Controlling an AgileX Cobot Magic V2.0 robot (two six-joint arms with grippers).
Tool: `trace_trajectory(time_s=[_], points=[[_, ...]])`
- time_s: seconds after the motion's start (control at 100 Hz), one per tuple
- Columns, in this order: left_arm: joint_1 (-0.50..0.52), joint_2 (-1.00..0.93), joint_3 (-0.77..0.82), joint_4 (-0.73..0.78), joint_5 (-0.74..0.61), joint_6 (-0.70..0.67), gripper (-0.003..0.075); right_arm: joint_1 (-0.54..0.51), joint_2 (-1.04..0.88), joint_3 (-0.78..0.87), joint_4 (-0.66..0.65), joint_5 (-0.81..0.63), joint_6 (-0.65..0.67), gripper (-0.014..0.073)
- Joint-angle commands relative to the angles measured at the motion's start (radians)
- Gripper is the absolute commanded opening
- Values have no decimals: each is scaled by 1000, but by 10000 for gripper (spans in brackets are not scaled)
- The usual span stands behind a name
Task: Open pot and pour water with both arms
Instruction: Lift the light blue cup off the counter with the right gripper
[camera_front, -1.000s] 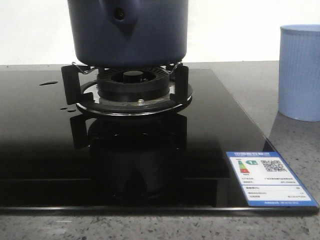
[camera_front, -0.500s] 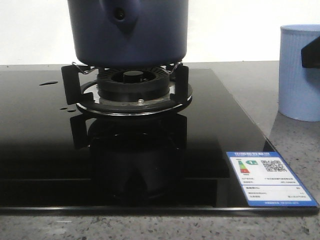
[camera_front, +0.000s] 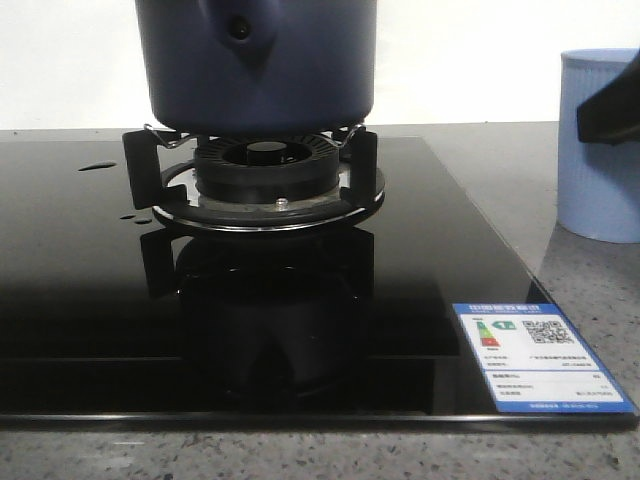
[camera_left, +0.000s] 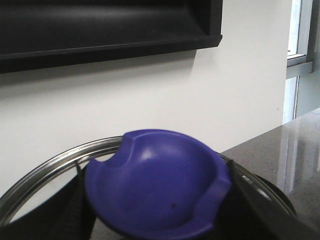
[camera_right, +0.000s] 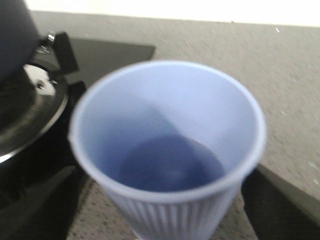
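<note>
The black glass hob (camera_front: 450, 260) took up most of the grey stone counter (camera_front: 590, 290), its surface glossy enough to mirror the burner above it. On the burner's pan support (camera_front: 262, 180) stood the pot (camera_front: 258, 60), a broad navy cylinder with a matte wall, its tapered handle bracket with the round hole facing forward; its top ran out of the front view. To the right of the hob, on the counter, stood the pale blue ribbed cup (camera_front: 598, 140), upright and apart from the pot. An energy label sticker (camera_front: 540, 358) sat on the hob's near right corner.

The right gripper (camera_right: 160, 200) had a dark finger on either side of the cup, spread wide, and the blurred wrist view did not let me tell whether either finger touched the ribbed wall. From the front only a dark piece of it showed at the cup's right edge.

The left gripper (camera_left: 157, 210) had its fingers set at either side of a blue lid knob (camera_left: 155, 187), closed in on it, with the lid's steel rim (camera_left: 55, 162) curving behind, against a white wall (camera_left: 150, 95).
</note>
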Motion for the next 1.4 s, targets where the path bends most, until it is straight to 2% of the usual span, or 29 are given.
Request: trace_trajectory(time_s=[0.0,0.55,0.64,0.88,0.95,1.05,1.2,1.39], points=[[1,-18,-32,-113,25,-9,190,32,-5,-25,-8,-100,-9,594],[-26,-18,-32,-113,25,-9,190,48,107,-25,-8,-214,14,577],[-26,-18,-32,-113,25,-9,190,48,107,-25,-8,-216,18,513],[-26,-18,-32,-113,25,-9,190,48,107,-25,-8,-205,18,247],[-26,-18,-32,-113,25,-9,190,48,103,-25,-8,-205,18,211],[-26,-18,-32,-113,25,-9,190,48,71,-27,-11,-205,18,203],[-26,-18,-32,-113,25,-9,190,48,6,-94,-96,-145,18,204],[-26,-18,-32,-113,25,-9,190,48,2,-327,-223,85,18,204]])
